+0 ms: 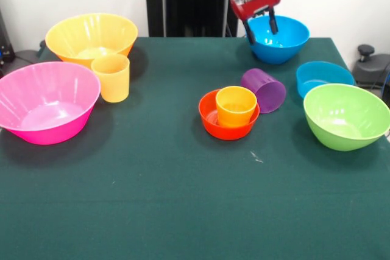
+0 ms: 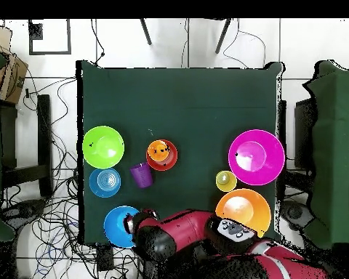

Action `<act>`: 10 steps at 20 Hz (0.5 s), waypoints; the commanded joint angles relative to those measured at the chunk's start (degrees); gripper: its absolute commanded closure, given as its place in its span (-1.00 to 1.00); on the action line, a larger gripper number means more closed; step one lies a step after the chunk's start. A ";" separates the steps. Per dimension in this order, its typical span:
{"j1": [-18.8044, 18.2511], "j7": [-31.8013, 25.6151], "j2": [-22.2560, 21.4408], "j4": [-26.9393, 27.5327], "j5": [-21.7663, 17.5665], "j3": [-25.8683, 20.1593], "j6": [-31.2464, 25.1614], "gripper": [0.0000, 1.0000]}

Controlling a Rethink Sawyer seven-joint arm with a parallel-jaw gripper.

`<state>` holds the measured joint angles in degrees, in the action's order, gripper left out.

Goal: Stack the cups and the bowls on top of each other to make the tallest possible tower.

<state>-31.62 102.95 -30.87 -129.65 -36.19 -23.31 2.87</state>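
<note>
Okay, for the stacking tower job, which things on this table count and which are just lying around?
For the job:
big pink bowl
big yellow bowl
yellow-orange cup
red-orange bowl with the orange cup in it
purple cup, on its side
medium blue bowl
small blue bowl
lime green bowl
gripper

Lying about:
cables on the floor

You can read no words, numbers or signs here. The cups, the bowls and the table are plain, with nothing written on them. The arm shows no name or label that you can make out.
</note>
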 commanded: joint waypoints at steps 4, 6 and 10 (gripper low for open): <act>3.28 3.62 8.19 10.50 -5.38 3.59 4.93 -1.00; 2.82 3.38 8.74 10.95 -5.97 3.67 5.09 -1.00; 2.84 3.26 9.99 12.32 -7.12 3.97 5.80 -1.00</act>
<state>-30.15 102.95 -24.64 -126.36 -39.58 -20.51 5.65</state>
